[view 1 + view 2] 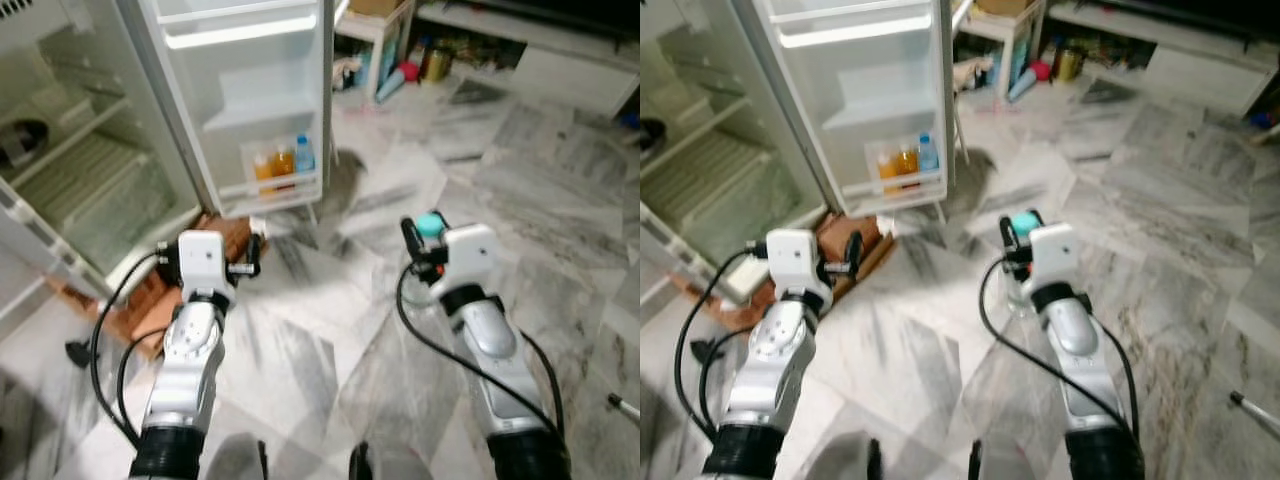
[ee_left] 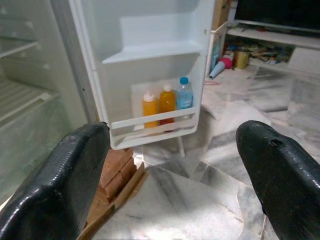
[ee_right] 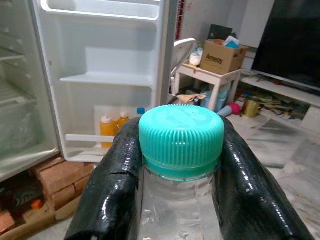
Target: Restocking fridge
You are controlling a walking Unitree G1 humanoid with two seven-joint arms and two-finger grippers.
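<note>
- Your right tool [image 1: 420, 240] is closed around the neck of a clear bottle [image 3: 175, 215] with a teal cap [image 3: 181, 136]; the two black fingers [image 3: 112, 185] press it from either side just under the cap, and the bottle hangs upright, its long axis vertical.
- From that bottle, the open fridge door [image 1: 250, 90] lies ahead and to your left. Its bottom door rack [image 2: 150, 127] already holds two orange bottles [image 2: 158, 104] and a blue-capped bottle [image 2: 184, 95], standing side by side.
- The free room in the rack looks to be on the hinge side, to the left of the orange pair, though it seems tight; the shelf [image 1: 265, 112] above the rack is bare.
- Your left tool [image 2: 175, 170] hangs spread wide and carries nothing. It points at the same rack and sits nearer the door than the right one.
- The loaded arm is the farther one, so I judge the coming move needs a step or reach forward-left, keeping the bottle upright.
- Bricks [image 1: 225, 235] lie on the floor below the door; mind them when approaching.
</note>
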